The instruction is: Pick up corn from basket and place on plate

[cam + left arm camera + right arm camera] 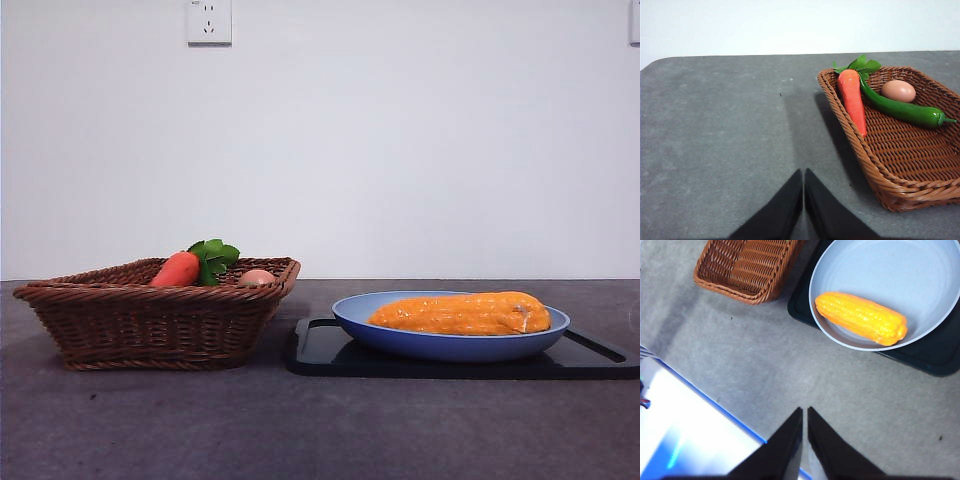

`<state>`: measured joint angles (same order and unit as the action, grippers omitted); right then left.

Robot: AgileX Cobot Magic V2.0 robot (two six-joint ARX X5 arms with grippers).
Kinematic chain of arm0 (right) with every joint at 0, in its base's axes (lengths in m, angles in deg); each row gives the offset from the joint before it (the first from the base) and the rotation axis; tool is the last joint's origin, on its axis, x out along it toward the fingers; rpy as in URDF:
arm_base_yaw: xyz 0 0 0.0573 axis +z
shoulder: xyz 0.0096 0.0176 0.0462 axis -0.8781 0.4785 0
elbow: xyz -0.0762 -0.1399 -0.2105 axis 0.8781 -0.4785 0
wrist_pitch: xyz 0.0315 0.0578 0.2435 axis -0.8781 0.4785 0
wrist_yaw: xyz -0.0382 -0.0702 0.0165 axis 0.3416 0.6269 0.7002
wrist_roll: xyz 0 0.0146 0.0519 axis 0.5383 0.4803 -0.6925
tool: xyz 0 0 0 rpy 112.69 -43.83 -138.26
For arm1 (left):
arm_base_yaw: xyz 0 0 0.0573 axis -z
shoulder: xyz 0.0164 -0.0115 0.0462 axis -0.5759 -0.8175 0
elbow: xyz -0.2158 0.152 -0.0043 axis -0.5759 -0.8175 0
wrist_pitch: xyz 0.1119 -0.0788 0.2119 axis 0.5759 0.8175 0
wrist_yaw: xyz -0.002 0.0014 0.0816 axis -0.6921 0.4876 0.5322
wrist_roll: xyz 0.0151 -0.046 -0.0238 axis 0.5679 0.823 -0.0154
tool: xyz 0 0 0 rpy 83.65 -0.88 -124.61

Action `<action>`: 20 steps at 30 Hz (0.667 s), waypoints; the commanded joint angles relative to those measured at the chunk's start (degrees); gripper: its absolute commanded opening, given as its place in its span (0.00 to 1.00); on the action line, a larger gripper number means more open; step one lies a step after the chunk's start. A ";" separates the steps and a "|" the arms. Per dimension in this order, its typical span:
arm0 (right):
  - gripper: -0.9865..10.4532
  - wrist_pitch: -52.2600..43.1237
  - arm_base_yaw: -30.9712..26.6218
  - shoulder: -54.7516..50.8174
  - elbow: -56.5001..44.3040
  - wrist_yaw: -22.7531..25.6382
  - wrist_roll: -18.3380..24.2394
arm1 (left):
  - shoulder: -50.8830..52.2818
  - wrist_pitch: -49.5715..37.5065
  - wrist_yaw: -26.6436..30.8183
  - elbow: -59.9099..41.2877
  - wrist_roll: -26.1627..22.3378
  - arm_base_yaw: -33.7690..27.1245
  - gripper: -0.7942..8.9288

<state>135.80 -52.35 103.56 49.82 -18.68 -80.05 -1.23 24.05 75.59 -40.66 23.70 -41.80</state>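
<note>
The corn [462, 313] [861, 317], a long orange-yellow cob, lies flat in the light-blue plate [362, 320] [880, 265]. To the plate's left stands the brown wicker basket [150, 325] [905, 155] [747, 265]. My left gripper [803, 172] is shut and empty over bare grey table beside the basket. My right gripper [805, 411] is shut and empty, high above the table's near edge, well clear of the corn. Neither arm shows in the front view.
The plate rests on a flat black tray [320, 355] [940, 352]. A red-orange carrot [177, 269] [853, 97] with green leaves, a green pepper [902, 111] and an egg [256, 277] [898, 91] lie in the basket. A wall socket [209, 21] is behind.
</note>
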 commanded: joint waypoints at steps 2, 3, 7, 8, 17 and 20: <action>0.09 -3.89 -0.94 -2.34 0.42 3.30 8.83 | 0.13 -0.09 0.09 -1.62 0.24 -0.22 0.09; 0.09 -7.06 -1.64 -3.48 -0.42 4.24 10.54 | 0.13 -0.22 0.09 -1.60 0.24 -0.22 0.09; 0.09 -21.46 -4.98 -9.81 -7.08 4.68 12.90 | 0.13 -0.33 0.09 -1.60 0.24 -0.22 0.09; 0.09 -24.26 -5.77 -11.67 -9.07 4.68 12.66 | 0.13 -0.33 0.09 -1.60 0.24 -0.22 0.09; 0.09 -55.45 -11.37 -33.42 -38.95 16.41 9.86 | 0.13 -0.33 0.09 -1.60 0.24 -0.22 0.09; 0.09 -60.78 -11.67 -38.47 -45.48 19.12 7.28 | 0.13 -0.33 0.09 -1.60 0.24 -0.22 0.09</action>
<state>77.16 -63.81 66.29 5.63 -0.36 -70.21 -1.23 24.01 75.59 -40.66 23.70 -41.80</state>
